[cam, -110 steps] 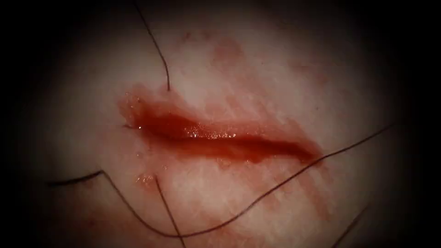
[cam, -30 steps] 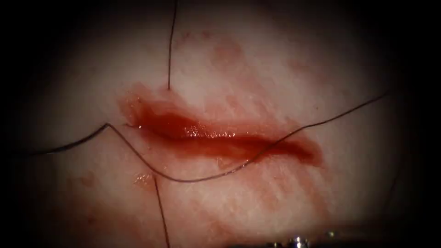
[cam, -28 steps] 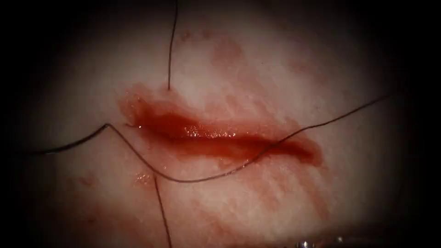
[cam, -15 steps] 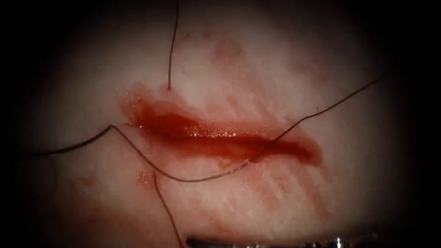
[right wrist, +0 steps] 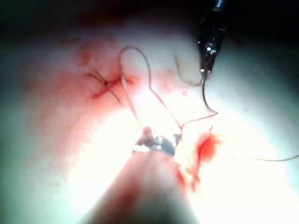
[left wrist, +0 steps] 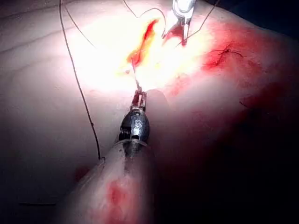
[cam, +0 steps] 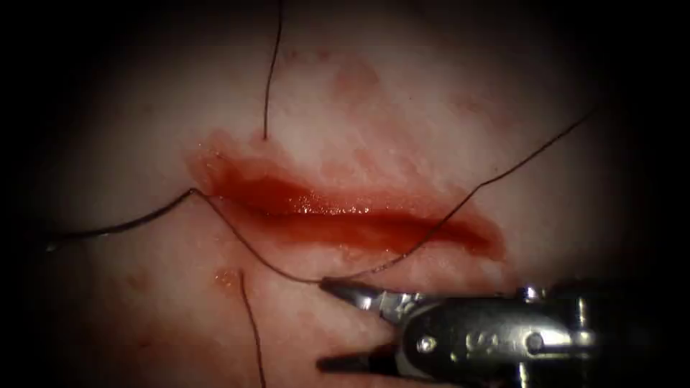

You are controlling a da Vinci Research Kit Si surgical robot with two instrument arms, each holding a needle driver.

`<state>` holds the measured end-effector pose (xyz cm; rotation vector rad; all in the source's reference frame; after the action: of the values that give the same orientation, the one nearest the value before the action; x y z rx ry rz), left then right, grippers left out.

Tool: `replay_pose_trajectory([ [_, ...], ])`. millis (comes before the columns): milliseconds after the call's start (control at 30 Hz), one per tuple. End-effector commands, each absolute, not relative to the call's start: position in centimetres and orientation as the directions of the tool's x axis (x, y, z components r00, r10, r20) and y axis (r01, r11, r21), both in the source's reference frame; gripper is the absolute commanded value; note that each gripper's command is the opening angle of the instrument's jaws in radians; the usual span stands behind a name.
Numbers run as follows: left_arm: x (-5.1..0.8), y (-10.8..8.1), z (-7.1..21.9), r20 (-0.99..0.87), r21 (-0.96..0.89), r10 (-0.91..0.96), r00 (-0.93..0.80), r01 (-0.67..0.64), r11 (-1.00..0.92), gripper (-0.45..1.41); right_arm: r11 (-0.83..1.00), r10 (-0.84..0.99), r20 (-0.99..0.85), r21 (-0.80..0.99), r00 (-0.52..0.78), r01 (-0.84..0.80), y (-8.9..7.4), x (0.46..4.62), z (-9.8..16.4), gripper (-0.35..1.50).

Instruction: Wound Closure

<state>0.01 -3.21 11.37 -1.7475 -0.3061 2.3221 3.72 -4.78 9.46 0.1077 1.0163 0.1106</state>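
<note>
The cut (cam: 338,215) lies across the tissue (cam: 402,108), wet with red fluid. My right tool (cam: 325,323) reaches in from the right on the near side of the cut, jaws open and holding nothing. Its upper jaw tip sits against the thread (cam: 244,241). That thread sags from a kink at the cut's left end, then climbs right across the cut. The dark curved needle (cam: 122,226) lies left of the kink, out of the tissue. My left tool (left wrist: 138,95) is shut on the needle (right wrist: 204,95) near one end.
One thread strand (cam: 269,79) rises from the tissue behind the cut's left end. Another strand (cam: 251,330) trails toward the near edge. A tied stitch with short cut ends (left wrist: 226,50) sits off to one side in a red-stained patch.
My right tool has come up into the endoscope view from the lower right and opened its jaws. The needle and the thread's kink have shifted slightly right and up.
</note>
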Motion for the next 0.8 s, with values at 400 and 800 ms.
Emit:
replay_pose_trajectory([
  [400, -0.22, -3.22, 11.44, -0.921, -0.296, 0.31, -0.237, -0.096, -0.951, -0.45, 0.989, 0.146, -0.842, 0.143, 0.519, -0.045, -4.7, 4.34, 9.81, 1.1],
  [800, -0.31, -3.23, 11.48, -0.915, -0.301, 0.322, -0.244, -0.122, -0.946, -0.45, 0.989, 0.13, -0.842, 0.15, 0.524, -0.004, -4.79, 4.42, 9.97, 0.81],
])
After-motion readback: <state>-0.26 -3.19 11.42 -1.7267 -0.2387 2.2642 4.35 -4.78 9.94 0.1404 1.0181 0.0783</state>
